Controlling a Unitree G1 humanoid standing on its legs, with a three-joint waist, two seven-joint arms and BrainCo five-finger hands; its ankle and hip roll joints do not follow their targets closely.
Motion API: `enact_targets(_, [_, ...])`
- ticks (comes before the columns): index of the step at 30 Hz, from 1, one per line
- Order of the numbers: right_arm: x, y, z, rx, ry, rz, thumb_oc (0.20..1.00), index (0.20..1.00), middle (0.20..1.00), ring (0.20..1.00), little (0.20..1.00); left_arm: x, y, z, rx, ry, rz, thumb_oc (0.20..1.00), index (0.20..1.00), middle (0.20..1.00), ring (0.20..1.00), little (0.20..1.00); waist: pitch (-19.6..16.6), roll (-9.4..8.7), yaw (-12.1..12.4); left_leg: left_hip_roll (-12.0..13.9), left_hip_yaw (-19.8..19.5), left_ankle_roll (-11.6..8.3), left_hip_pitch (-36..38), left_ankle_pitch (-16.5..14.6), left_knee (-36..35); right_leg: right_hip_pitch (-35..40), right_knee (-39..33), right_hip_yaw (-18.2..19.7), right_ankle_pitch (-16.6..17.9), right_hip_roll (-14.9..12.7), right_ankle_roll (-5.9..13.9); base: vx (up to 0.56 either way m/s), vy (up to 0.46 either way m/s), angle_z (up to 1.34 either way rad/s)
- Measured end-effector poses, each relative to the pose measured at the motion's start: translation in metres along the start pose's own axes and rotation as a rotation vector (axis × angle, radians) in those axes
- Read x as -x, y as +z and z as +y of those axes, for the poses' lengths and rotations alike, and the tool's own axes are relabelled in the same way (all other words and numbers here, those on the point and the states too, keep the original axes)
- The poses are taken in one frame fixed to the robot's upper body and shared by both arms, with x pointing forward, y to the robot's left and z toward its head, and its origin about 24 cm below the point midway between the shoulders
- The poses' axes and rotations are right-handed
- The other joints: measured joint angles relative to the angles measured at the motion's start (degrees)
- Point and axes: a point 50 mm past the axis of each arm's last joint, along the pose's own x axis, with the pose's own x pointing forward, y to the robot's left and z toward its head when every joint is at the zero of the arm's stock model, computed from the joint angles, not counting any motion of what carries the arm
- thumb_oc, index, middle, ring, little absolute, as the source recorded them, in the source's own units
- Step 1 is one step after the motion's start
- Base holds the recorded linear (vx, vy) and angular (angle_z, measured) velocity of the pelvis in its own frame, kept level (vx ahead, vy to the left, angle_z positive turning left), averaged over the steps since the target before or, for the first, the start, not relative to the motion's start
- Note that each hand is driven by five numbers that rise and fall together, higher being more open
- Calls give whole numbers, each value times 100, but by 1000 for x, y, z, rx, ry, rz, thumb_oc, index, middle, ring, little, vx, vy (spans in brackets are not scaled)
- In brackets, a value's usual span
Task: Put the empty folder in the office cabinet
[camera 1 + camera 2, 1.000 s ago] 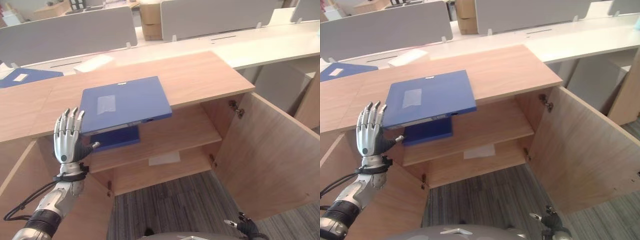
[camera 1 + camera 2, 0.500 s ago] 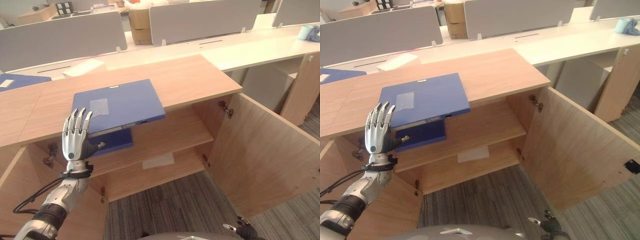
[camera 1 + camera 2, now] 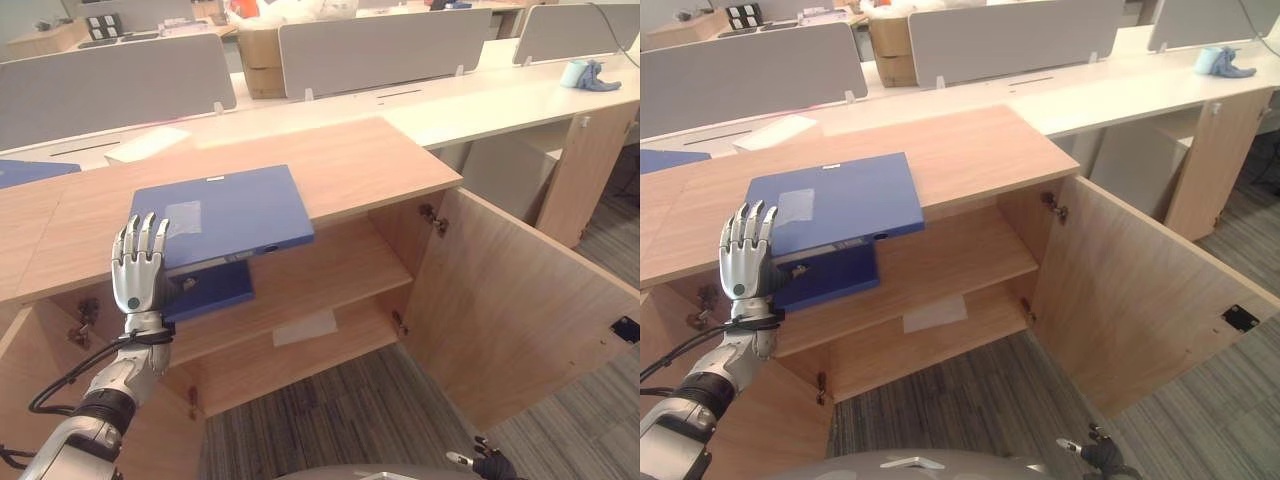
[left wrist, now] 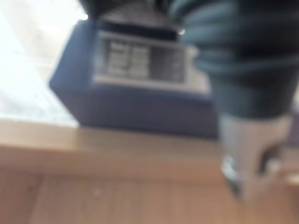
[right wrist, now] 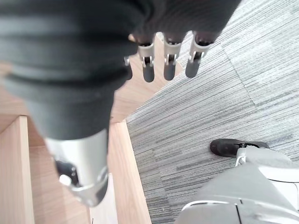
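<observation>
At nine o'clock, left robot hand [image 3: 139,268]: fingers straight, spread, upright, holding nothing | right robot hand [image 5: 168,60]: low at five o'clock, fingers relaxed | flat blue plastic folder [image 3: 222,215]: on wooden cabinet top [image 3: 380,160], front edge overhanging open shelf [image 3: 330,275] | advice: grip overhang firmly, keep folder level, slide onto shelf.

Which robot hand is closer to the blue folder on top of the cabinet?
Left. The left hand is right by the blue folder's near-left corner; the right hand hangs low, near the floor.
</observation>
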Motion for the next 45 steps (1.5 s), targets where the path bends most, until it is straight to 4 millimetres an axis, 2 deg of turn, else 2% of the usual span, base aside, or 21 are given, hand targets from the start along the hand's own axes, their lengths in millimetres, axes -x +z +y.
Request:
enact_targets(1, [0, 0, 0, -2, 2, -1, 1000, 1000, 1000, 1000, 1000, -1, -1, 0, -4, -7, 6, 517, 517, 517, 517, 517, 1, -12, -15, 1, 9, 0, 4, 0, 0, 0, 0, 9, 3, 1, 1, 0, 0, 0])
enact_targets(2, [0, 1, -1, -5, 2, -3, 1000, 1000, 1000, 1000, 1000, -2, -3, -1, -10, -14, 14, 200, 200, 200, 200, 200, -3, -18, -29, 2, 11, 1, 4, 0, 0, 0, 0, 11, 4, 0, 1, 0, 0, 0])
enact_targets(15, [0, 2, -2, 12, 7, -6, 1000, 1000, 1000, 1000, 1000, -19, 1, 13, 10, 42, -38, 200, 200, 200, 200, 200, -61, -54, -88, 3, 35, -3, 4, -2, -1, -7, 0, 34, 19, -7, -6, -4, 0, 0])
enact_targets(18, [0, 3, -1, 13, 7, -12, 1000, 1000, 1000, 1000, 1000, -22, 9, 19, 42, 64, -75, 200, 200, 200, 200, 200, -60, -34, -31, 0, 3, -1, -12, -1, -1, -3, 0, 7, 25, -8, -2, -38, -23, 8])
enact_targets(19, [0, 6, -1, 16, 8, -29, 1000, 1000, 1000, 1000, 1000, -25, 23, 24, 100, 88, -126, 200, 200, 200, 200, 200, -59, -40, 22, -2, -54, -4, -76, 5, -1, -29, 0, -57, 24, -10, -3, -14, -8, 12])
enact_targets(21, [0, 6, -1, 16, 8, -29, 1000, 1000, 1000, 1000, 1000, -25, 23, 24, 100, 88, -126, 200, 200, 200, 200, 200, -59, -40, 22, -2, -54, -4, -76, 5, -1, -29, 0, -57, 24, -10, -3, -26, -15, 8])
enact_targets(22, [-2, 13, 0, 20, 13, -55, 1000, 1000, 1000, 1000, 1000, -24, 38, 27, 161, 94, -189, 200, 200, 200, 200, 200, -58, -43, 128, -1, -78, 13, -111, 23, 0, -53, 0, -76, 52, -3, -38, -38, -21, 4])
enact_targets(24, [-2, 13, 0, 20, 13, -55, 1000, 1000, 1000, 1000, 1000, -24, 38, 27, 161, 94, -189, 200, 200, 200, 200, 200, -58, -43, 128, -1, -78, 13, -111, 23, 0, -53, 0, -76, 52, -3, -38, -44, -25, 3])
enact_targets(25, [-2, 38, 10, 57, 57, -158, 1000, 1000, 1000, 1000, 1000, -19, 42, 38, 232, 109, -196, 200, 200, 200, 200, 200, -41, -37, 195, 0, -106, 58, -107, 56, 0, -2, 2, -100, 66, 4, -56, -49, -29, 3])
enact_targets(26, [-2, 38, 10, 57, 57, -158, 1000, 1000, 1000, 1000, 1000, -19, 42, 38, 232, 109, -196, 200, 200, 200, 200, 200, -41, -37, 195, 0, -106, 58, -107, 56, 0, -2, 2, -100, 66, 4, -56, -89, -54, 21])
enact_targets(27, [2, 68, 26, 118, 131, -285, 1000, 1000, 1000, 1000, 1000, -11, 54, 58, 340, 143, -239, 200, 200, 200, 200, 200, -35, -71, 225, 1, -224, 59, -157, 72, 0, 28, 1, -218, 68, 7, -58, -64, -44, 28])
enact_targets(28, [4, 81, 34, 134, 163, -342, 1000, 1000, 1000, 1000, 1000, -8, 61, 67, 389, 158, -275, 200, 200, 200, 200, 200, -21, -92, 299, -2, -272, 51, -157, 94, 0, 33, 5, -270, 69, 8, -60, -64, -44, 28])
enact_targets(30, [4, 81, 34, 134, 163, -342, 1000, 1000, 1000, 1000, 1000, -8, 61, 67, 389, 158, -275, 200, 200, 200, 200, 200, -21, -92, 299, -2, -272, 51, -157, 94, 0, 33, 5, -270, 69, 8, -60, -15, -13, 20])
enact_targets(31, [8, 99, 48, 151, 216, -425, 1000, 1000, 1000, 1000, 1000, -2, 85, 97, 598, 172, -365, 200, 200, 200, 200, 200, 65, -186, 573, -9, -423, 20, -163, 91, 1, 93, 3, -426, 49, 12, -74, -6, -7, 30])
enact_targets(33, [8, 99, 48, 151, 216, -425, 1000, 1000, 1000, 1000, 1000, -2, 85, 97, 598, 172, -365, 200, 200, 200, 200, 200, 65, -186, 573, -9, -423, 20, -163, 91, 1, 93, 3, -426, 49, 12, -74, -11, -14, 19])
enact_targets(34, [5, 102, 46, 144, 205, -424, 1000, 1000, 1000, 1000, 1000, -2, 86, 103, 683, 161, -362, 200, 200, 200, 200, 200, 66, -194, 791, -23, -461, 11, -175, 84, 1, 84, 0, -454, -42, -4, -49, -17, -22, 9])
enact_targets(37, [5, 103, 47, 130, 208, -428, 1000, 1000, 1000, 1000, 1000, 0, 88, 100, 843, 91, -297, 200, 200, 200, 200, 200, 108, -201, 825, -31, -514, 26, -198, 75, 1, 117, 1, -483, -53, -5, -66, -25, -20, 9])
enact_targets(38, [10, 113, 55, 127, 251, -473, 1000, 1000, 1000, 1000, 1000, 18, 95, 91, 1081, -7, -219, 200, 200, 200, 200, 200, 187, -205, 795, -31, -533, 26, -239, 79, 1, 134, 0, -517, -52, -5, -64, 0, 0, 0])
enact_targets(39, [10, 113, 55, 127, 251, -473, 1000, 1000, 1000, 1000, 1000, 18, 95, 91, 1081, -7, -219, 200, 200, 200, 200, 200, 187, -205, 795, -31, -533, 26, -239, 79, 1, 134, 0, -517, -52, -5, -64, -39, -4, 5])
enact_targets(40, [16, 121, 60, 130, 282, -517, 1000, 1000, 1000, 1000, 1000, 32, 100, 87, 1220, -60, -180, 200, 200, 200, 200, 200, 186, -212, 794, -29, -568, 31, -290, 101, 1, 93, 0, -540, -48, 4, -60, -37, 0, 16])
enact_targets(45, [33, 156, 61, 171, 362, -667, 1000, 1000, 1000, 1000, 1000, 49, 85, 66, 1553, -335, -103, 200, 200, 200, 200, 200, 220, -156, 1005, -45, -742, 29, -329, 112, 4, 62, 0, -708, -51, 9, -58, -29, 4, 17])
